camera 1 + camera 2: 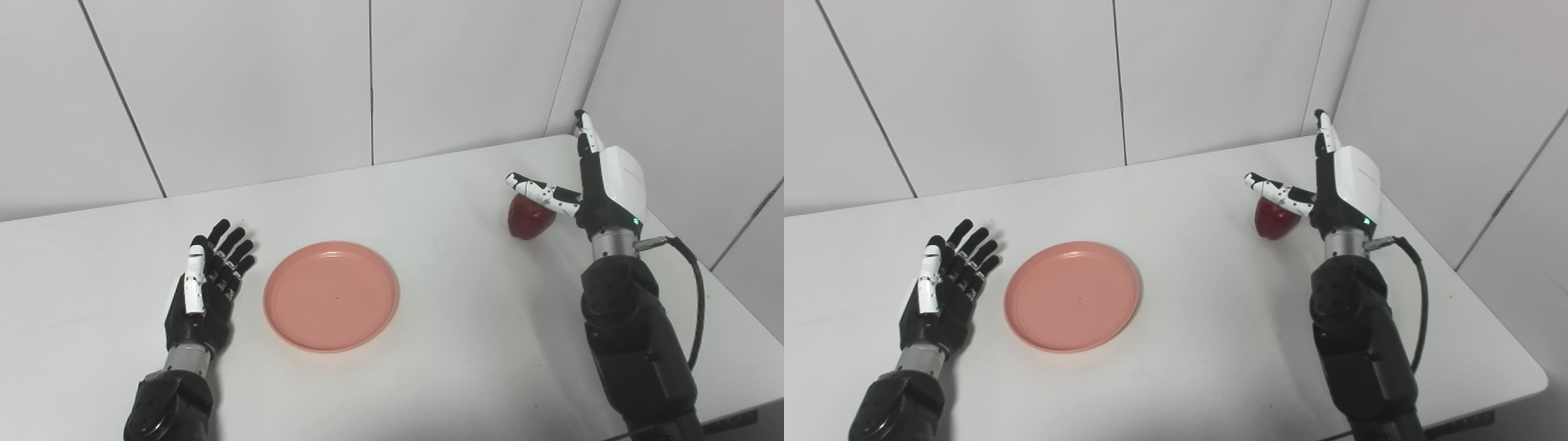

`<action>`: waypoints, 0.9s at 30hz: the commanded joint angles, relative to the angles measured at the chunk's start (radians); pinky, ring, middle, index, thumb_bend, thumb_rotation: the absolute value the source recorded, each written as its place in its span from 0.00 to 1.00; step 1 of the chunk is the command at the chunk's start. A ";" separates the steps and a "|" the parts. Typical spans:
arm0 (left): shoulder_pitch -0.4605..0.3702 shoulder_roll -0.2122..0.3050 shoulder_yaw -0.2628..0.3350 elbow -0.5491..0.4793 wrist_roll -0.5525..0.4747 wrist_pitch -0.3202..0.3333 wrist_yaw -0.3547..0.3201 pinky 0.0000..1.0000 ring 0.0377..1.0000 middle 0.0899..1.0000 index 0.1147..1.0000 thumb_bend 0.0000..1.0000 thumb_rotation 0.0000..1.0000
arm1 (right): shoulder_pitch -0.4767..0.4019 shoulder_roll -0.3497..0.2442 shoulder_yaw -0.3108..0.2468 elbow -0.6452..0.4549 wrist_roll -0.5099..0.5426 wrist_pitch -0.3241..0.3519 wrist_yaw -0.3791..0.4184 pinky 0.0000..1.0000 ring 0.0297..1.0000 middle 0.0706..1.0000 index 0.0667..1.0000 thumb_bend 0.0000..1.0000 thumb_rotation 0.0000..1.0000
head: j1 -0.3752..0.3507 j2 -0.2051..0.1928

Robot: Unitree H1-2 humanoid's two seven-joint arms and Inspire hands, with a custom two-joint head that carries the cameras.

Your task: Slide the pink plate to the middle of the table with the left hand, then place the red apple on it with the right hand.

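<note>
The pink plate [331, 296] lies flat on the white table [441, 343], a little left of its middle. My left hand [207, 288] rests open just left of the plate's rim, palm up, fingers spread, a small gap between them. The red apple [528, 217] stands at the right rear of the table. My right hand [603, 184] is open right beside the apple, its thumb stretched over the apple's top and its fingers pointing up and away; it is not closed on the fruit.
White wall panels [367, 79] rise behind the table and along its right side, forming a corner near the apple. A black cable [698, 294] loops off my right forearm. The table's right edge [735, 312] runs close to that arm.
</note>
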 commanded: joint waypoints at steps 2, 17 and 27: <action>0.005 0.008 0.000 0.009 -0.001 0.035 0.006 0.90 0.87 0.87 0.85 0.40 1.00 | -0.034 -0.026 -0.006 0.006 -0.002 -0.023 -0.038 0.75 0.87 0.92 0.97 1.00 0.60 | 0.000 0.005; 0.005 0.011 0.001 0.004 -0.002 0.041 0.008 0.91 0.87 0.87 0.86 0.40 1.00 | -0.049 -0.045 0.010 0.101 0.020 -0.040 -0.056 0.76 0.88 0.92 0.95 1.00 0.60 | -0.009 0.017; 0.004 0.013 0.007 -0.002 -0.013 0.054 0.010 0.91 0.87 0.87 0.86 0.40 1.00 | -0.059 -0.045 0.026 0.137 0.051 -0.025 -0.055 0.76 0.88 0.92 0.95 1.00 0.59 | -0.010 0.024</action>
